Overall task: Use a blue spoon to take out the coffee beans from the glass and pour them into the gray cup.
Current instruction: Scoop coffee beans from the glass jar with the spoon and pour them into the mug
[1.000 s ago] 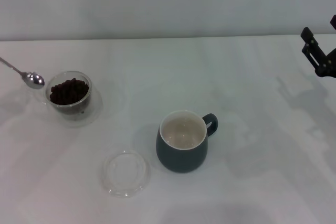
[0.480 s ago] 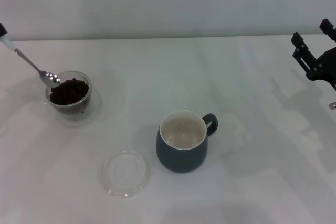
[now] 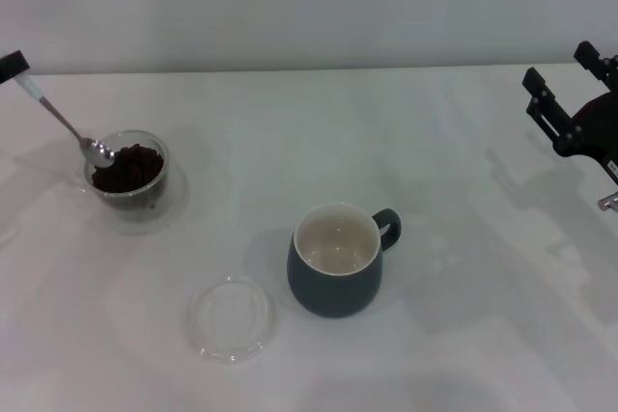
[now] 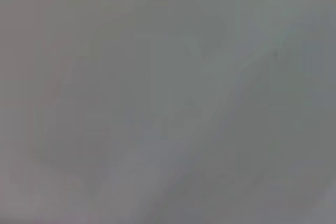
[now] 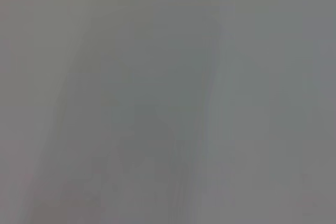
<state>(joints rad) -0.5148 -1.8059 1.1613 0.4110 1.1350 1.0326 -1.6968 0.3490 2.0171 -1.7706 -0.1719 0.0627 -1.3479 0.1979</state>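
The left hand (image 3: 12, 67) grips the blue spoon (image 3: 68, 127) — bowl still above the coffee beans (image 3: 128, 167), at the glass's left rim; the right hand (image 3: 570, 94) hangs released.

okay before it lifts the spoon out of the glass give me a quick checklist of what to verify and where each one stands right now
1. Blue spoon bowl down in the coffee beans: not yet, it hovers over the glass's left rim.
2. Beans loaded on the spoon: not yet.
3. Left hand's hold on the spoon: ok, though only a dark tip shows at the picture's edge.
4. Gray cup upright, open, nothing visible inside: ok.
5. Path from glass to cup: ok, the flat clear dish lies nearer the robot.
6. Right hand away from the vessels: ok.
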